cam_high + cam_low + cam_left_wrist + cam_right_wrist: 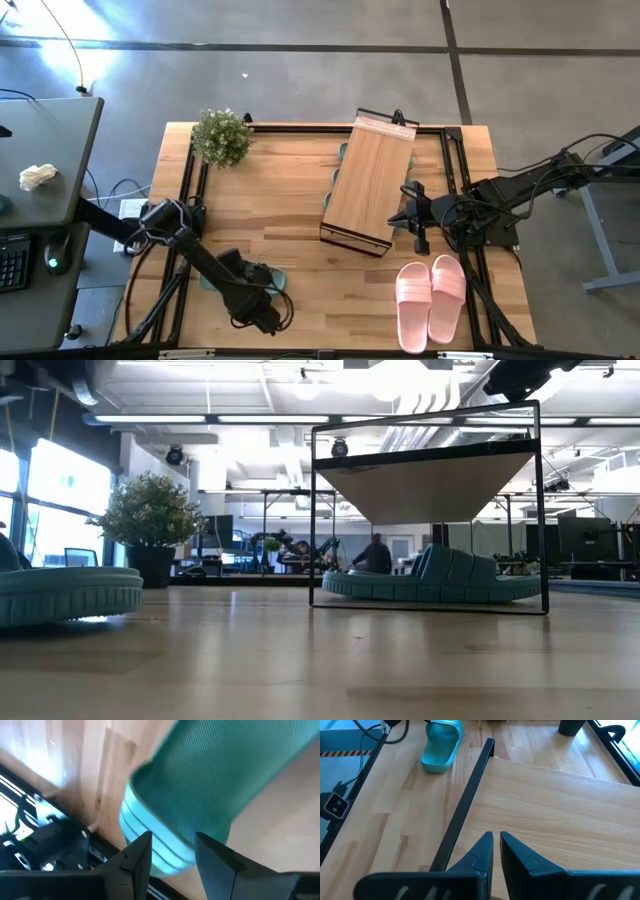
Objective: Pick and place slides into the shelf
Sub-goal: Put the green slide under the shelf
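Near the table's (300,215) front left corner, the left gripper (172,852) is hanging over a green slide (210,790) lying flat on the wood, its jaws parted around the slide's end (contact is unclear). Beside the shelf's (368,180) right edge, the right gripper (496,845) is waiting with jaws nearly clenched, empty. Three more green slides are sitting under the shelf, while the pink pair (430,298) is resting front right.
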Controlling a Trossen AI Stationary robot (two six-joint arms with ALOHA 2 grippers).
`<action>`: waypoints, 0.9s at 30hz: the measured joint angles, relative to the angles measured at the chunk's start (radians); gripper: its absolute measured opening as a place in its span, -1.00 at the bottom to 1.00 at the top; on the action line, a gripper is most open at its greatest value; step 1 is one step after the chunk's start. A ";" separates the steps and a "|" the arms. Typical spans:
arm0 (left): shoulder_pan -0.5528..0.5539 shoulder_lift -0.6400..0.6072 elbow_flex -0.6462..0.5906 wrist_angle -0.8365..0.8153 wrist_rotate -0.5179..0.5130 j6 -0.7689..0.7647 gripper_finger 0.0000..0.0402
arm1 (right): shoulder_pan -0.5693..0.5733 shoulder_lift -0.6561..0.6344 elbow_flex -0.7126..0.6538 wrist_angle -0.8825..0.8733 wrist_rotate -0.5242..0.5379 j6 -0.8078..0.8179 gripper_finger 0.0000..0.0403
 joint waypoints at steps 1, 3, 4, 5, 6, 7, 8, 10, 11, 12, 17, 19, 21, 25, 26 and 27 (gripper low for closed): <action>-0.008 -0.001 0.001 0.000 0.010 -0.012 -0.36 | 0.000 0.000 0.000 0.000 0.000 0.000 -0.88; -0.022 -0.004 0.002 0.013 0.019 -0.051 -0.39 | 0.000 0.000 0.000 0.000 0.000 0.000 -0.88; -0.030 0.001 0.003 0.023 0.027 -0.067 -0.40 | -0.001 0.000 0.000 0.000 0.000 0.000 -0.88; -0.039 0.004 0.002 0.022 0.031 -0.079 -0.42 | -0.001 0.000 0.000 0.000 0.000 0.000 -0.88; -0.046 0.005 0.001 0.019 0.031 -0.093 -0.43 | -0.001 0.000 0.000 0.000 0.000 0.000 -0.88; -0.050 0.009 0.003 0.020 0.031 -0.102 -0.44 | -0.001 0.000 0.000 0.000 0.000 0.000 -0.88; -0.051 0.013 0.003 0.030 0.031 -0.107 -0.45 | -0.001 0.000 0.000 0.000 0.000 0.000 -0.88; -0.052 0.026 0.002 0.043 0.031 -0.106 -0.46 | -0.001 0.000 0.000 0.000 0.000 0.000 -0.88; -0.051 0.032 0.002 0.051 0.031 -0.095 -0.47 | -0.001 0.000 0.000 0.000 0.000 0.000 -0.88; -0.050 0.039 0.002 0.059 0.027 -0.092 -0.47 | -0.001 0.000 0.000 0.000 0.000 0.000 -0.88; -0.050 0.093 0.003 0.039 0.004 -0.070 -0.47 | -0.001 0.000 0.000 0.002 0.000 0.000 -0.88; -0.057 0.106 0.003 0.016 -0.005 -0.091 -0.47 | -0.001 0.000 0.000 0.005 0.002 0.000 -0.88; -0.059 0.111 0.002 0.019 -0.023 -0.142 -0.47 | -0.001 0.000 0.000 0.004 0.001 0.005 -0.88; -0.089 0.104 0.026 0.009 -0.067 -0.234 -0.47 | -0.001 0.000 0.000 0.004 0.001 0.032 -0.88; -0.100 0.097 0.042 0.003 -0.080 -0.257 -0.47 | -0.001 0.000 0.000 0.004 0.000 0.039 -0.88; -0.113 0.090 0.060 0.000 -0.093 -0.284 -0.47 | -0.001 0.000 0.000 0.003 0.000 0.046 -0.88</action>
